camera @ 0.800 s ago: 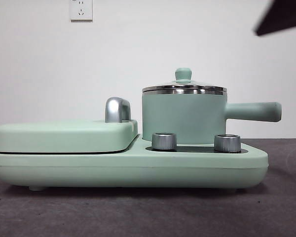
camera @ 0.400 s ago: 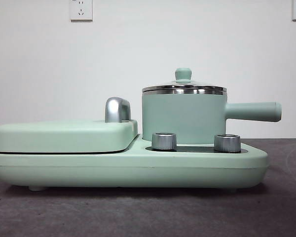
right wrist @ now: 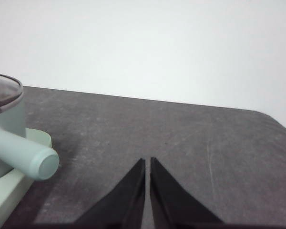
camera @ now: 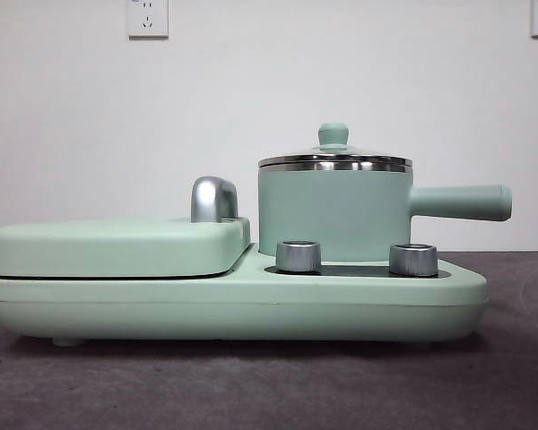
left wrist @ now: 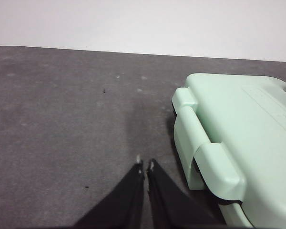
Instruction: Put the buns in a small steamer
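The small steamer [camera: 334,213], a mint-green pot with a steel rim, stands on the right of the green cooker base [camera: 233,305]. Its glass lid with a green knob [camera: 333,135] is on. Its long handle [camera: 459,202] points right and also shows in the right wrist view [right wrist: 24,155]. The buns are not in view. My left gripper [left wrist: 145,166] is shut and empty above bare table beside the cooker's end. My right gripper [right wrist: 147,161] is shut and empty above the table, off the handle's tip. Neither gripper shows in the front view.
The flat mint-green griddle cover [camera: 117,246] with a chrome handle [camera: 213,199] lies on the cooker's left half; its end shows in the left wrist view [left wrist: 229,143]. Two steel knobs [camera: 298,256] sit at the front. Dark grey table [left wrist: 62,119] surrounds the cooker.
A dark arm tip at the top right corner of the front view has gone out of view. The steamer and cooker have not moved.
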